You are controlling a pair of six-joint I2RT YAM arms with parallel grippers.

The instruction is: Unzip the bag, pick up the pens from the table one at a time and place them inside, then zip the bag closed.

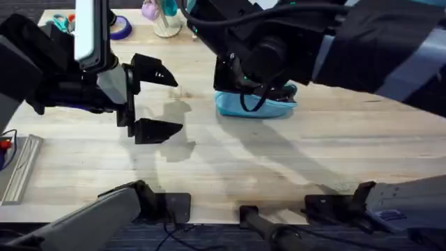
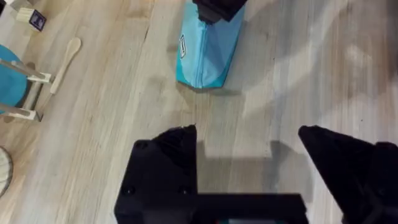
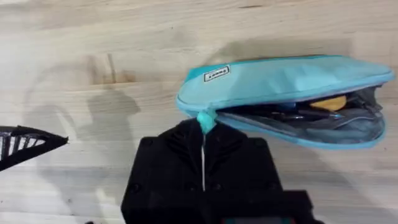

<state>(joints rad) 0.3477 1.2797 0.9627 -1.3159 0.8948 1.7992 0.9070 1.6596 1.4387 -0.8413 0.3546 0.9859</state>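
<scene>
Right wrist view shows the right claw closed on the teal zipper pull at one end of the light blue pencil pouch, which lies on the desk open, with dark pens inside. To zip well, the claw should probably pull straight along the zipper line, while the left claw, wide open and empty nearby, steadies the far end. The small white label carries writing too small to read.

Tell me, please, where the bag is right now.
In the overhead view the bag lies on the table just right of centre, under the right gripper, which is shut on its zipper tab; the left gripper stands open to its left.
</scene>
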